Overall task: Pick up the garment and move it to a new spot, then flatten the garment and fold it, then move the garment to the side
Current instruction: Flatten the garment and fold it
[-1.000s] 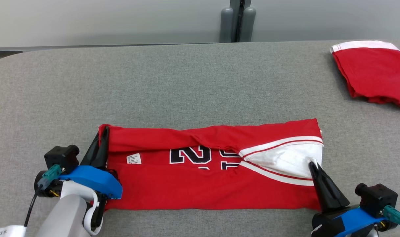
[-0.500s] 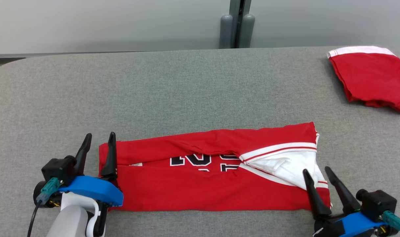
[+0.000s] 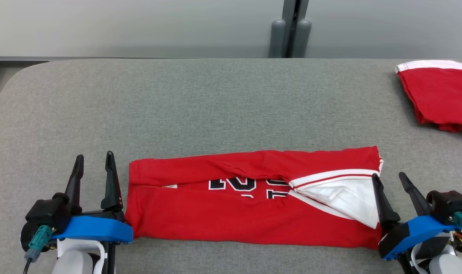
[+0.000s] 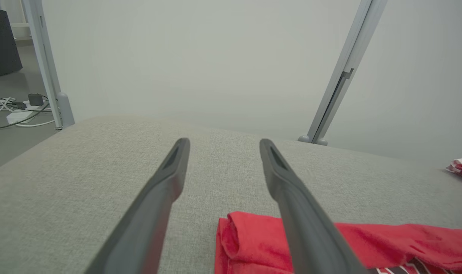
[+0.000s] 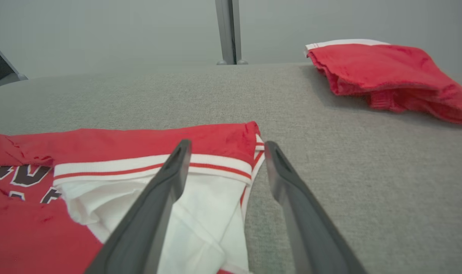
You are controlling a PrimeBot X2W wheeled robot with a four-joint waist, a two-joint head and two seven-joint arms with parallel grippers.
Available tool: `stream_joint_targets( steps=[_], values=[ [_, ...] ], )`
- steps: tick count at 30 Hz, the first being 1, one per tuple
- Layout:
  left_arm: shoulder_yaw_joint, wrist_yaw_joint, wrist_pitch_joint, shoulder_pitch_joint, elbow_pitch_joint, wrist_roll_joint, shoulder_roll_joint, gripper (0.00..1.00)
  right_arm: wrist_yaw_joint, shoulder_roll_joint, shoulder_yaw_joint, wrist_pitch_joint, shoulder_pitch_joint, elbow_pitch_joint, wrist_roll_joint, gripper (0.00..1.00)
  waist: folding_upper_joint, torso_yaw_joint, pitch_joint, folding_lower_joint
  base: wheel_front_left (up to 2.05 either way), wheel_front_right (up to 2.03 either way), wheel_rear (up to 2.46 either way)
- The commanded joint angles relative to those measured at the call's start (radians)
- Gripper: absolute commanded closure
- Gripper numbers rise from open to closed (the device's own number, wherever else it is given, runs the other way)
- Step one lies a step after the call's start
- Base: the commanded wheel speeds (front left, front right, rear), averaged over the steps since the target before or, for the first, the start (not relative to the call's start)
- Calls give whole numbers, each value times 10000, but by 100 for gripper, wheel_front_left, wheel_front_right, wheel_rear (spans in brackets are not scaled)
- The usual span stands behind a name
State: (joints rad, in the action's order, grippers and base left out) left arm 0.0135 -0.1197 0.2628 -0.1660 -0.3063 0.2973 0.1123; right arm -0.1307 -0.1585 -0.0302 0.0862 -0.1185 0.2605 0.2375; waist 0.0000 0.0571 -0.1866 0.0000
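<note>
Your red jersey [image 3: 250,205] lies on the grey padded table [image 3: 215,106] as a long band. Its far and near sides are turned in toward the middle, so only a strip of the black number shows between them. The left gripper [image 3: 94,155] stands just off the jersey's left end, fingers spread wide and empty, its inner finger close beside the rolled edge. The right gripper [image 3: 388,175] sits at the jersey's right end, equally wide and holding nothing. One finger is over the white panel and the other is past the hem, above bare table. That placement looks suited to taking the two short ends for a crosswise fold. The white panel's flap lies loose and may need smoothing first. Beyond the jersey's far side you have broad open table. A second red garment [image 3: 440,95] lies well off past the jersey's far right corner, so keep any sideways move short of it. On the jersey's near side little table is left.
</note>
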Motion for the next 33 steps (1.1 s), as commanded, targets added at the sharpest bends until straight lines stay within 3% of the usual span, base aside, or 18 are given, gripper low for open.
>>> stream_joint_targets(
  steps=[1,16,17,18,19,24,33],
  values=[
    [-88,-45,25,61,110,-67,-57,0,-2,43,-41,-75,-78,167,-53,0,0,69,-26,0,0,0,0],
    [-554,-108,25,367,468,-642,-365,0,-3,446,-122,-458,-368,2957,-472,0,0,503,41,0,0,0,0],
    [-571,-110,25,371,478,-669,-365,0,-5,485,-28,-467,-381,3083,-447,31,0,503,46,0,0,0,0],
    [-574,-112,25,384,497,-685,-368,0,-15,532,38,-452,-408,3158,-338,71,0,498,52,0,0,0,0],
    [-580,-113,25,400,514,-694,-372,0,-15,560,90,-408,-416,3209,-281,100,0,481,59,0,0,0,0],
    [-620,-116,25,592,728,-876,-425,0,8,199,-133,24,-680,3291,82,100,0,367,165,0,0,0,0],
    [-738,-117,23,769,825,-1049,-492,0,4,-960,-1739,150,-731,3159,68,100,0,117,423,0,0,0,0]
  ],
)
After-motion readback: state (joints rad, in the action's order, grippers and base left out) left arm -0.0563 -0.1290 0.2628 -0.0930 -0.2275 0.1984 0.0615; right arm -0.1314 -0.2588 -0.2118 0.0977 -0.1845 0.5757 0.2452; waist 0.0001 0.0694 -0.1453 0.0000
